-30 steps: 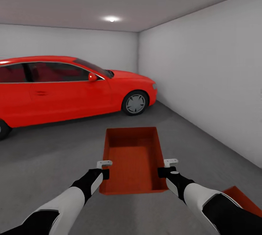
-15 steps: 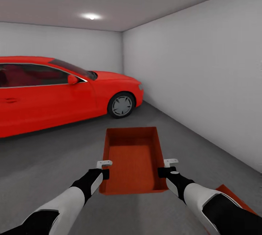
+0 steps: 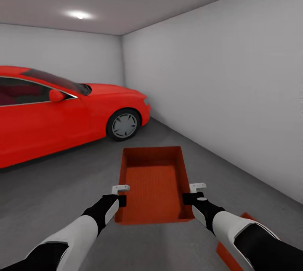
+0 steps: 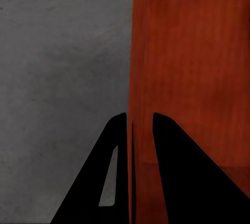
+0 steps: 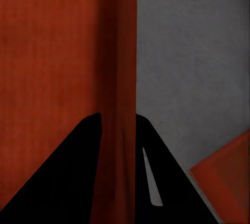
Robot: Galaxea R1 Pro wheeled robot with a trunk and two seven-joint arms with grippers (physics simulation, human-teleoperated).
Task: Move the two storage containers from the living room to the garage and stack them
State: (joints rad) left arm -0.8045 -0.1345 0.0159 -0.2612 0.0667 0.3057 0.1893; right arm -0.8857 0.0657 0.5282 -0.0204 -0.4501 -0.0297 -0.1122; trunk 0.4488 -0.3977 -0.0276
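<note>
Held container (image 3: 153,185): orange-red bin, open top, level, carried above the floor (image 3: 63,187) between both hands.
Left hand (image 3: 120,195): clamped on the bin's left wall.
Right hand (image 3: 190,193): clamped on the right wall.
Second container (image 3: 229,256): on the floor, lower right.
Red car (image 3: 63,111): ahead left.
</note>
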